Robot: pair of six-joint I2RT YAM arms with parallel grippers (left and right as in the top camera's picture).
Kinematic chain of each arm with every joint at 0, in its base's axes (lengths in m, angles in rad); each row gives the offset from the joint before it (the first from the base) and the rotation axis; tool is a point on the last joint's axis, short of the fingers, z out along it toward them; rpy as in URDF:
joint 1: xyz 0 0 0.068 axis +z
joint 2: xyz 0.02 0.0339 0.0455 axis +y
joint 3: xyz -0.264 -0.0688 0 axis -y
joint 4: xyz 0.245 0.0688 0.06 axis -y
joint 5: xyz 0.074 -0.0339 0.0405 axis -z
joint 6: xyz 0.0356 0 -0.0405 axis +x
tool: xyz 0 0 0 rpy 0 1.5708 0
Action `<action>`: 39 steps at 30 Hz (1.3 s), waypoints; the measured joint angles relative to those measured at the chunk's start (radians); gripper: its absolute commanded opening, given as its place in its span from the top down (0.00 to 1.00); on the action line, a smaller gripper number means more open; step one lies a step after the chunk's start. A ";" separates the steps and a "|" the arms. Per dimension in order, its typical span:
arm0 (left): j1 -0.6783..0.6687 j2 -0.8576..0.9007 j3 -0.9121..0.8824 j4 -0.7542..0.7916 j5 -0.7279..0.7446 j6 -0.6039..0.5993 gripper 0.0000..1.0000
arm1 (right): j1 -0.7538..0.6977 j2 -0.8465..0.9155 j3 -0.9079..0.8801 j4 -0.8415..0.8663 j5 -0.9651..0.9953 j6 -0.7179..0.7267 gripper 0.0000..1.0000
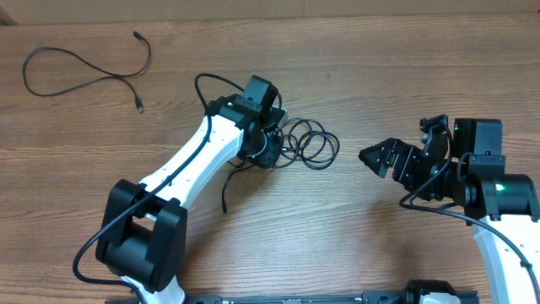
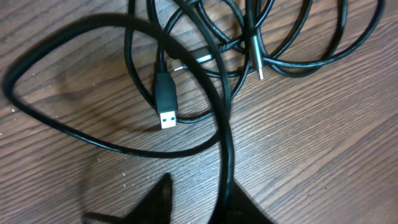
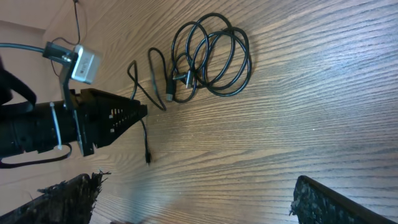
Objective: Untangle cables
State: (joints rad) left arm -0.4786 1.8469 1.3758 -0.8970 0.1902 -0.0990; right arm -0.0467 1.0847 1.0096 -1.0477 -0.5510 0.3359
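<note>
Because tangled cables (image 1: 308, 142) lie at bench (image 1: 380, 51) centre, your left fingers (image 2: 158, 202) straddle 1 strand (image 2: 226, 162), likely to pull it free; clamped or not, cannot tell. Right fingers (image 3: 65, 199) spread, empty, nearby, likely for bracing.

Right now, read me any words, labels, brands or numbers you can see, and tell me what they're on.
No readable text in any view.
USB plug: no marking visible.
Grey box on the left arm: no lettering legible.
Right arm: a green light, no words.
</note>
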 measured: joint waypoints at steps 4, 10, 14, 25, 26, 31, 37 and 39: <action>0.000 0.001 0.004 -0.017 0.000 -0.004 0.96 | 0.000 0.000 0.000 0.000 0.000 0.000 0.00; 0.000 0.003 0.104 -0.148 0.000 -0.017 0.96 | 0.000 0.000 0.000 0.001 0.000 0.000 0.00; 0.000 0.003 0.260 -0.253 0.032 -0.029 0.96 | 0.000 0.000 0.000 0.002 0.000 0.000 0.00; 0.000 -0.042 0.617 -0.385 0.212 -0.032 0.96 | 0.000 0.000 0.000 0.010 0.000 0.000 0.00; 0.000 -0.058 0.637 -0.385 0.227 -0.032 0.96 | 0.000 0.000 0.000 0.014 0.000 0.000 0.00; 0.000 -0.177 0.722 -0.356 0.286 -0.036 0.96 | 0.000 0.003 0.000 0.032 -0.003 0.000 0.00; 0.000 -0.355 0.766 -0.274 0.331 -0.063 0.96 | 0.000 0.037 0.000 0.048 -0.024 0.000 0.00; 0.000 -0.396 0.770 -0.259 0.336 -0.078 0.96 | 0.000 0.051 0.000 0.057 -0.047 -0.001 0.00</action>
State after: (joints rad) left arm -0.4786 1.4506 2.1460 -1.1561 0.5259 -0.1768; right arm -0.0467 1.1358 1.0096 -0.9905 -0.5976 0.3351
